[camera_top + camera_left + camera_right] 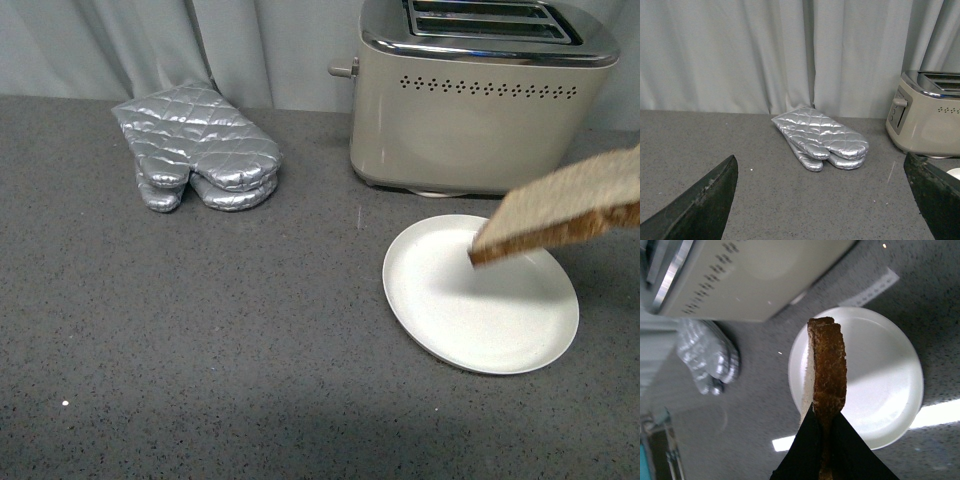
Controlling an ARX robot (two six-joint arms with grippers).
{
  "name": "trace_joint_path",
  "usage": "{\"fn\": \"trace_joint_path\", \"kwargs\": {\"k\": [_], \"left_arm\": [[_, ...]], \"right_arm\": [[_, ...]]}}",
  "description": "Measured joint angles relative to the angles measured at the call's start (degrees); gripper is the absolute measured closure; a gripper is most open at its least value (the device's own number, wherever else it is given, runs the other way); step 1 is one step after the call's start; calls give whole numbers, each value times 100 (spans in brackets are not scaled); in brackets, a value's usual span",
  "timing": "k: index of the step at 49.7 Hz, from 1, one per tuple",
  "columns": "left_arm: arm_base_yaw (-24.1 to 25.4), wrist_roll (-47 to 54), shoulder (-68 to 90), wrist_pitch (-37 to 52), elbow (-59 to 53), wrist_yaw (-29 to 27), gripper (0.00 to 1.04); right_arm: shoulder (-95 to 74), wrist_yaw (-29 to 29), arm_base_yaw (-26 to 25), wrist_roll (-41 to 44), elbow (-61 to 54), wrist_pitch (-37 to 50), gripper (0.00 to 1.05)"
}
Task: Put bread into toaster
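The bread point(565, 210), a brown-crusted slice, hangs tilted in the air over the right side of the white plate point(470, 320); its far end runs off the picture's right edge. In the right wrist view my right gripper point(826, 426) is shut on the bread point(827, 365), whose crust edge faces the camera above the plate point(880, 390). The cream toaster point(480, 110) with its chrome top stands behind the plate, slots up; it also shows in both wrist views point(925, 120) point(750, 275). My left gripper point(825, 200) is open low over the counter, its black fingers point(700, 205) wide apart.
Silver quilted oven mitts point(200, 145) lie at the back left of the dark grey counter, also seen as mitts point(820, 137) ahead of the left gripper. A grey curtain hangs behind everything. The toaster's lever point(343, 70) sticks out on its left side.
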State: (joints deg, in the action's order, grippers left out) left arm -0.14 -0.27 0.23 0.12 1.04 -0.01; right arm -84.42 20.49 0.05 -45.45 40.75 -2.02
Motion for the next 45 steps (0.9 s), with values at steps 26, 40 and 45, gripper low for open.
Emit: {"fn": "trace_joint_path", "kwargs": {"k": [26,40,45], "left_arm": [[0,-2,0,0,0,0,7],[0,-2,0,0,0,0,7],[0,0,0,0,0,0,7]], "right_arm": [[345,-3626,1561,-2833,1893,-518,104],[-748,-4037,1919,-3574,2879,-815,104],[-1163,-4186,1976,-3825,3224,-975,104]]}}
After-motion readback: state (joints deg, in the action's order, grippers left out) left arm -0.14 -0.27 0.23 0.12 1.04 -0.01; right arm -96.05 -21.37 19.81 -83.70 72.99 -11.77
